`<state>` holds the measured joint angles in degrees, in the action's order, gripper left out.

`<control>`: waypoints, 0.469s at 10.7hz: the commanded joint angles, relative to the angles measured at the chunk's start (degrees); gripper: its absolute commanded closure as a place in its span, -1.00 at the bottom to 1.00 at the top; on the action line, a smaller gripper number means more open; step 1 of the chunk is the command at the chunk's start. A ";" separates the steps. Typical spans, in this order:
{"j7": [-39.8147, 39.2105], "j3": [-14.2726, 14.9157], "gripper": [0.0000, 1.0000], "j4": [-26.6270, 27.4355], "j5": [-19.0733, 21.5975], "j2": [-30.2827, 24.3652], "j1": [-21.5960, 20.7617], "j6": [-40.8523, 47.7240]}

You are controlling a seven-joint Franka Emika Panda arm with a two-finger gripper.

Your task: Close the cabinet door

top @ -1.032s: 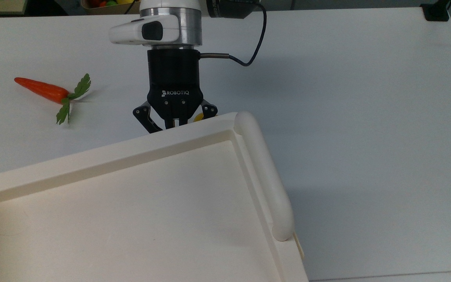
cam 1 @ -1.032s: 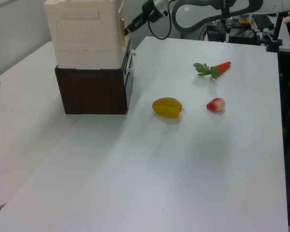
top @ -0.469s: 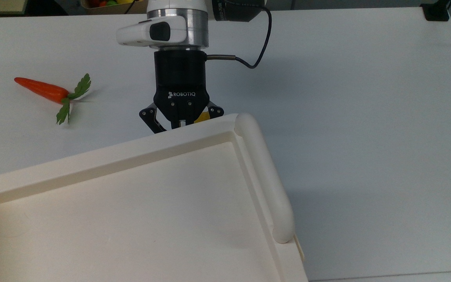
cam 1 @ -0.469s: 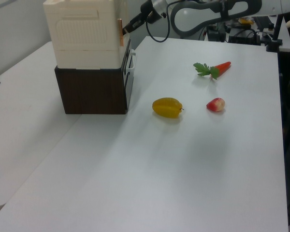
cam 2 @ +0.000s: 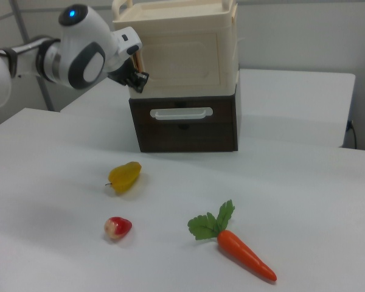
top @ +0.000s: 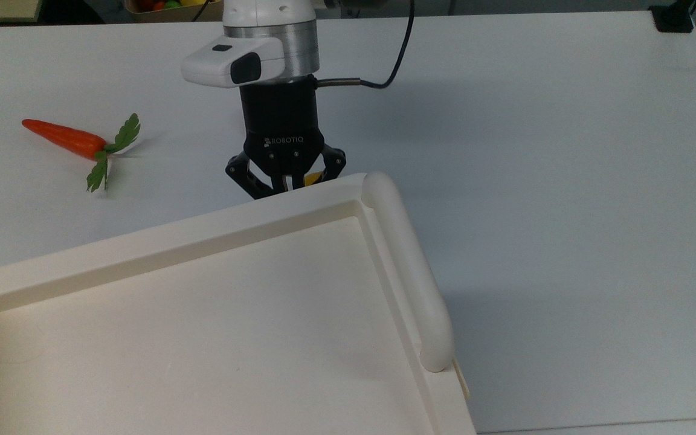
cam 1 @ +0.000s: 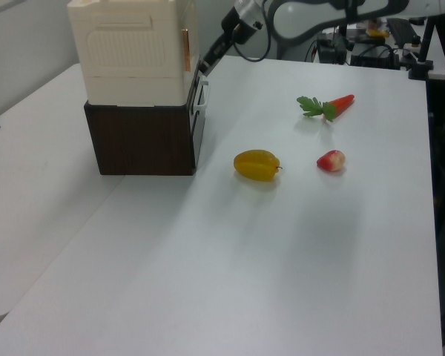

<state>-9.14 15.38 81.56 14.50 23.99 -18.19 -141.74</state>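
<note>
The cabinet (top: pixel 203 232) is a big cream box with a recessed top and a thick rounded bar (top: pixel 408 272); it stands on a dark brown drawer unit (cam 2: pixel 188 131). The cabinet door (cam 2: pixel 182 56) is the cream front panel, and it looks flush with the box. In the left view I see the cabinet door (cam 1: pixel 185 50) edge-on, with a brownish strip along it. My gripper (top: pixel 284 184) hangs just beyond the cabinet's front rim, which hides its tips. In the right view the gripper (cam 2: pixel 137 79) sits at the door's left edge. In the left view the gripper (cam 1: pixel 206 63) is right beside the door edge.
A carrot (top: pixel 67 138) lies on the white table at the top view's left. A yellow fruit (cam 1: pixel 257 165) and a small red fruit (cam 1: pixel 331 160) lie in front of the cabinet. The drawer's pale handle (cam 2: pixel 181 112) sticks out below the door.
The gripper has dropped lower along the cabinet's front and shifted slightly to the top view's right. In the left view the door edge sits a little closer against the box.
</note>
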 commanded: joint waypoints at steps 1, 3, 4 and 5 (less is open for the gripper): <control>2.28 0.79 0.89 3.17 -0.17 -9.65 2.53 23.80; 3.85 0.79 0.73 3.17 -3.31 -13.34 5.08 39.10; 5.00 0.71 -0.03 3.25 -7.95 -14.66 5.18 45.61; 6.57 0.62 -0.99 3.17 -12.60 -15.29 4.92 50.11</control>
<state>-6.70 16.40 81.89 10.01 12.33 -12.62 -100.51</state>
